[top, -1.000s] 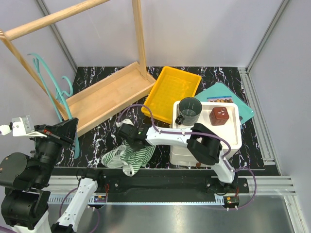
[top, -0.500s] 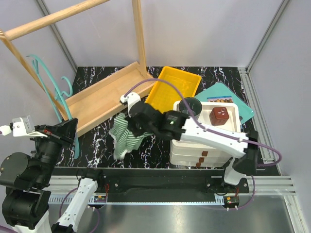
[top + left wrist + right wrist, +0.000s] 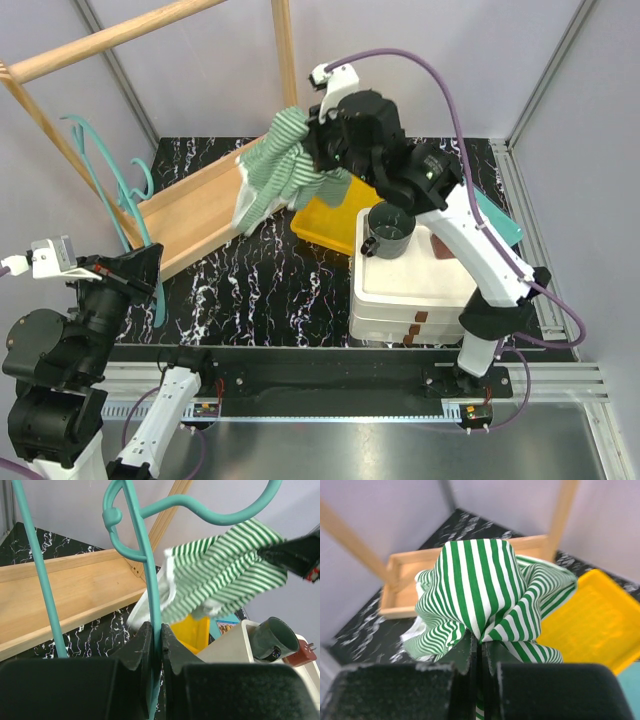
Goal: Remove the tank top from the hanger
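Observation:
The green-and-white striped tank top hangs bunched from my right gripper, which is shut on it and holds it high over the wooden tray. It fills the right wrist view and shows in the left wrist view. The teal hanger stands free of the tank top at the left. My left gripper is shut on the hanger's thin teal bar; its hook curves above.
A wooden rack with a base tray and poles stands at the back left. A yellow tray, a teal mat, and a white drawer box with a dark cup lie at the right.
My right gripper has lifted the tank top from low near the front of the table up and back, high over the wooden tray and yellow tray. The left arm and hanger stayed still.

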